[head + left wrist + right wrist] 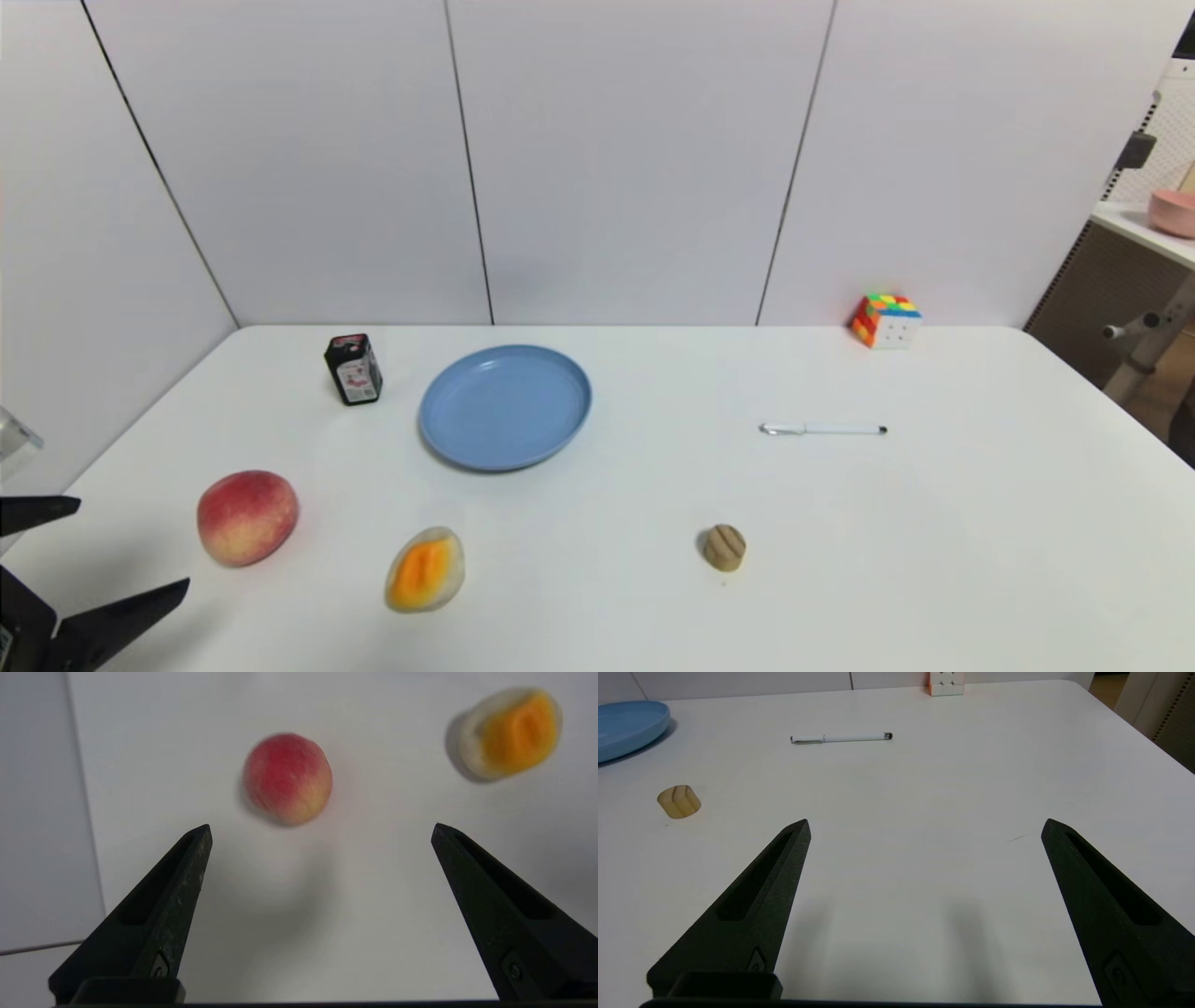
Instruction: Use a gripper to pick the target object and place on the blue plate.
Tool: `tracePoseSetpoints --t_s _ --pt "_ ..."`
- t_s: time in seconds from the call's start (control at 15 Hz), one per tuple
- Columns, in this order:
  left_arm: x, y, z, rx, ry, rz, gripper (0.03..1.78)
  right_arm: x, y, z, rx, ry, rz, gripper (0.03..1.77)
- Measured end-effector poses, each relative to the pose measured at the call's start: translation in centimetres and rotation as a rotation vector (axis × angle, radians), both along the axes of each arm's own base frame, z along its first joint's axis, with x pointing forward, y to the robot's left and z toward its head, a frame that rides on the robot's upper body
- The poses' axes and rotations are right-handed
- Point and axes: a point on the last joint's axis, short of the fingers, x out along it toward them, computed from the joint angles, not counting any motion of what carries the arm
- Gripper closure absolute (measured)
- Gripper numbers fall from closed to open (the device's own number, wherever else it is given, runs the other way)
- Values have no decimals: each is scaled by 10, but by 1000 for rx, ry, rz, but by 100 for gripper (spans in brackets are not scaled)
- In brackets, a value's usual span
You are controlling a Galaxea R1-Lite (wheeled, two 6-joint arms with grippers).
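The target object, a red-pink peach with yellowish patches, rests on the white table at the front left. My left gripper hovers at the table's front-left corner, a short way from the peach, open wide with nothing between its fingers. The blue plate sits empty farther back, left of centre. My right gripper is out of the head view; its own view shows it open and empty above bare table at the right.
A halved boiled egg with an orange yolk lies right of the peach. A small black box stands left of the plate. A tan wooden piece, a white pen and a colour cube lie to the right.
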Motion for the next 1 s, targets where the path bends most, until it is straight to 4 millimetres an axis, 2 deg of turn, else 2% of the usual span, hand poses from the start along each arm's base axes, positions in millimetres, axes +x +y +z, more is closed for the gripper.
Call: tracePoseSetpoints --t_s 0.13,0.27,0.67,1.0 --pt "9 0 -4 4 143 -3 12 0 0 0 0 0 0 9" --pt "21 2 -3 7 207 7 12 0 0 0 0 0 0 9" --pt "72 7 20 66 317 20 12 0 0 0 0 0 0 9" --pt "114 12 6 82 421 57 12 0 0 0 0 0 0 9"
